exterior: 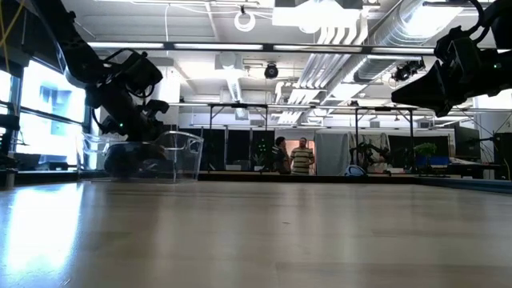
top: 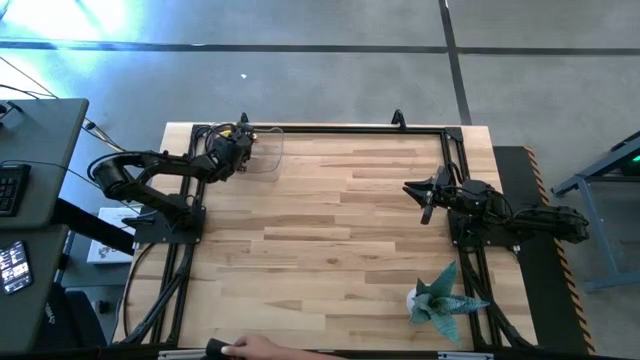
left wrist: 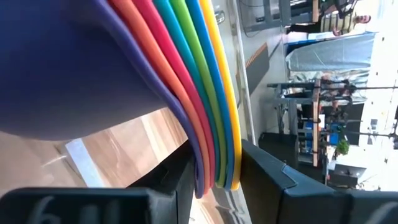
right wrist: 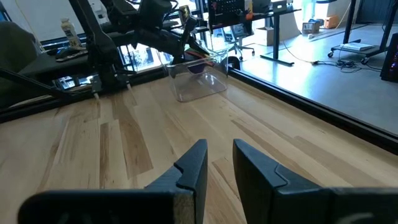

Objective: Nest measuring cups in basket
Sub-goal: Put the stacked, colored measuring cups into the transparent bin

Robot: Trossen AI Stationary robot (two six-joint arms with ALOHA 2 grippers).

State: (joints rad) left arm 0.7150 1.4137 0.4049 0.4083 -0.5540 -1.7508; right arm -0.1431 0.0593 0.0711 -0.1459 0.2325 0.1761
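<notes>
Left gripper [top: 243,143] at the far left corner of the light wooden table [top: 330,240], over the clear rectangular plastic basket [top: 265,150]. Its jaws are closed on a nested stack of plastic measuring cups [left wrist: 186,93], purple outermost, then orange, red, light blue, green, dark blue, yellow; the fingers [left wrist: 273,180] pinch the stack's edges. Stack sits at the basket, exact depth inside unclear. Right gripper [top: 428,195] waits at the right side, above the table, jaws a little apart, holding nothing. Teal spiky origami-like plant figure [top: 440,300] at the near right corner.
</notes>
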